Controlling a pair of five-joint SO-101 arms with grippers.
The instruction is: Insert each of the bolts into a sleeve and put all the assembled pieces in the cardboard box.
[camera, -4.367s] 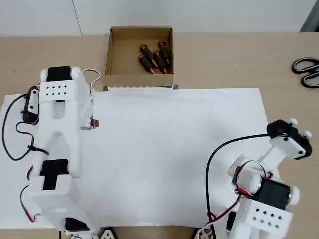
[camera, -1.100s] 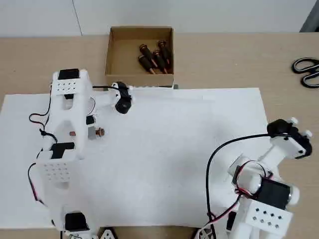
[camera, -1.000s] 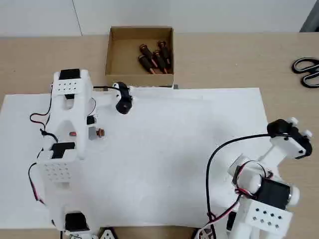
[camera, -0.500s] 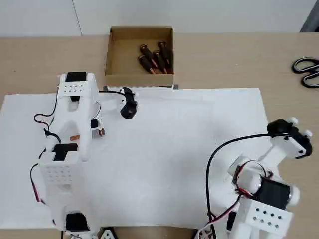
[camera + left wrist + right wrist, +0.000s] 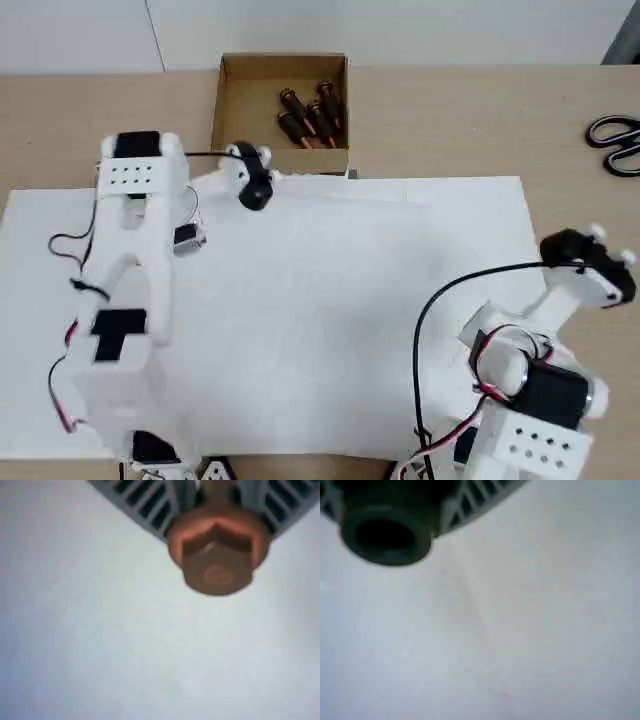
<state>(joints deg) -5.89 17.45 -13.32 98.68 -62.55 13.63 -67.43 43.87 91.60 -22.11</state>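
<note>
I log ribbed left fingers (image 5: 140,500) clamping a coppery hex bolt (image 5: 216,560), right fingers (image 5: 475,492) gripping a black tubular sleeve (image 5: 385,535).

The left pincer (image 5: 216,500) grips a copper hex-head bolt (image 5: 217,562) above white paper (image 5: 100,645).

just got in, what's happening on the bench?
The left hand grips a copper bolt over the white sheet, near the cardboard box. The right hand, at the right edge of the sheet, grips a black sleeve. The two are far apart, so this bolt is not yet inserted. Several assembled pieces already lie in the box.
</note>
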